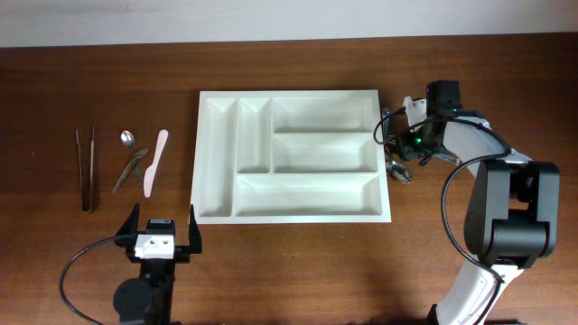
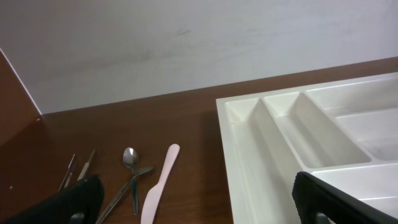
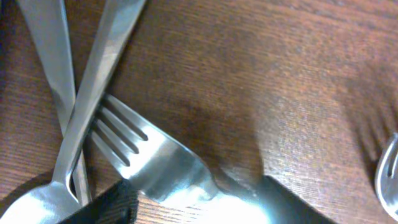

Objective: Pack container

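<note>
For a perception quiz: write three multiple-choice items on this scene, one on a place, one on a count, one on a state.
1. Relative to the tray, where does the pink spatula lie? A inside; B right; C left.
2. How many compartments has the tray? A three; B five; C eight.
3. The left gripper is: A open; B shut, empty; C shut on the tray rim.
Key: C, overhead shows it left of the rim; B, five wells show; A, its fingers stand wide apart.
</note>
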Motion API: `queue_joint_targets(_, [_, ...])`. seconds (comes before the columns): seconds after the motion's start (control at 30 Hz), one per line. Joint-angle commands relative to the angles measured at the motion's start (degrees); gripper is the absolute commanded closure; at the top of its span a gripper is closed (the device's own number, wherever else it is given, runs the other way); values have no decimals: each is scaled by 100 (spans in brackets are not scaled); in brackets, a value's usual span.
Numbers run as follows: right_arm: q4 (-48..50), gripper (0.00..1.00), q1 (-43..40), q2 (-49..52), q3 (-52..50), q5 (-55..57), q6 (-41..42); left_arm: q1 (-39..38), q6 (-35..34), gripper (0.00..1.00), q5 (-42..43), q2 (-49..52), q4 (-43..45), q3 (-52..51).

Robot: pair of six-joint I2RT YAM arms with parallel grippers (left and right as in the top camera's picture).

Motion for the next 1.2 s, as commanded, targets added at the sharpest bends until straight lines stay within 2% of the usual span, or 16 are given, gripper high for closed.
queue_joint_targets(0.0, [-37,43,0,210,11,96,-22,31,55,1,83,-48,-15,-24])
queue_joint_targets(0.2, [-92,60,-2,210,11,96,-22,31,55,1,83,-48,-15,-24])
queue_joint_targets(0.37, [-177,70,-2,210,11,96,-22,31,55,1,85,-48,-15,-24])
queue_joint_targets(0.83, [-210,83,-2,210,11,116,87,31,55,1,83,-48,-15,-24])
queue_joint_targets(1.07, [-170,96,-2,210,11,122,87,31,55,1,83,-48,-15,-24])
queue_joint_targets(1.17, [-144,96,-2,210,11,122,105,31,55,1,83,-48,-15,-24])
